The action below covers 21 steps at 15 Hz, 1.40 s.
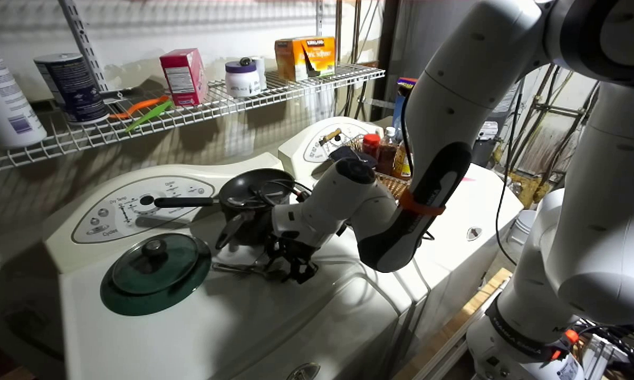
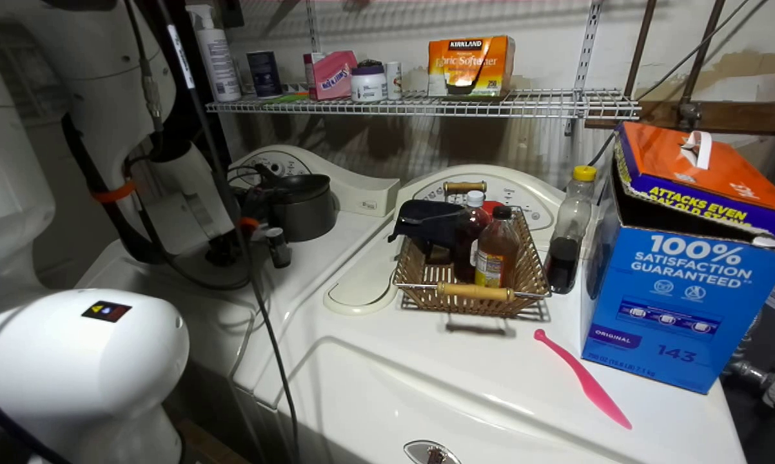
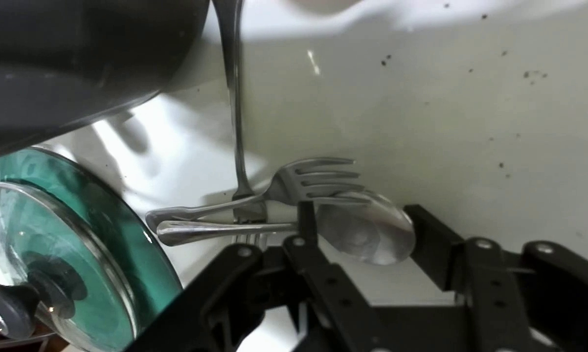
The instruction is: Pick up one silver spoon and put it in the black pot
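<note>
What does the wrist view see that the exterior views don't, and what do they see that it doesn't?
Only the wrist view: the dark specks on the white surface, and a clear look at the silver spoon, its bowl in the gap of the gripper.

Only the exterior views, both of them: the wire shelf, the orange box on it and the brown basket.

Shared: the dark cookware is in all three; the green lid is in the wrist view and an exterior view.

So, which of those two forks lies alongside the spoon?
The fork whose tines overlap the silver spoon in the wrist view; the other fork lies crosswise, under both handles.
</note>
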{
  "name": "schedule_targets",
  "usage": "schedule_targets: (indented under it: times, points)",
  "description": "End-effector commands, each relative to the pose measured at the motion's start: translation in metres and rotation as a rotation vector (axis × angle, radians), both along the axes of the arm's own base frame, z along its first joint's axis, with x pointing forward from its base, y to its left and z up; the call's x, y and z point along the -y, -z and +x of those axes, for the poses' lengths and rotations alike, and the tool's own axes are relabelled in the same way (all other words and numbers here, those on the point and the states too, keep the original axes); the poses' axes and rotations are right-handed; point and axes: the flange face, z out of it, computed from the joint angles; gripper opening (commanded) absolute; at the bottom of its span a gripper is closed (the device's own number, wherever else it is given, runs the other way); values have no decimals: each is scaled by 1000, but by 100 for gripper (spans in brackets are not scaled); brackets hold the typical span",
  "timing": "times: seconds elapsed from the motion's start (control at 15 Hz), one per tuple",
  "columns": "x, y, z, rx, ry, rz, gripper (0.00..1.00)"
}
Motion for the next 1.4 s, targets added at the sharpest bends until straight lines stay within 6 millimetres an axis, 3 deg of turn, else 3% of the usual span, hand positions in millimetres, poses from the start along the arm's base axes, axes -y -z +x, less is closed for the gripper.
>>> schedule_targets:
  times: [0.0, 0.07, 0.33, 0.8, 1.07, 1.33]
  points:
    - [0, 9, -1, -10, -25, -53, 28]
    - [-2, 10, -2, -11, -31, -59, 17]
    - [-5, 9, -2, -6, -38, -66, 4]
    - [-15, 1, -15, 8, -51, -26, 5]
    - [-21, -14, -33, 40, -86, 71, 5]
    - [-21, -30, -35, 90, -106, 153, 5]
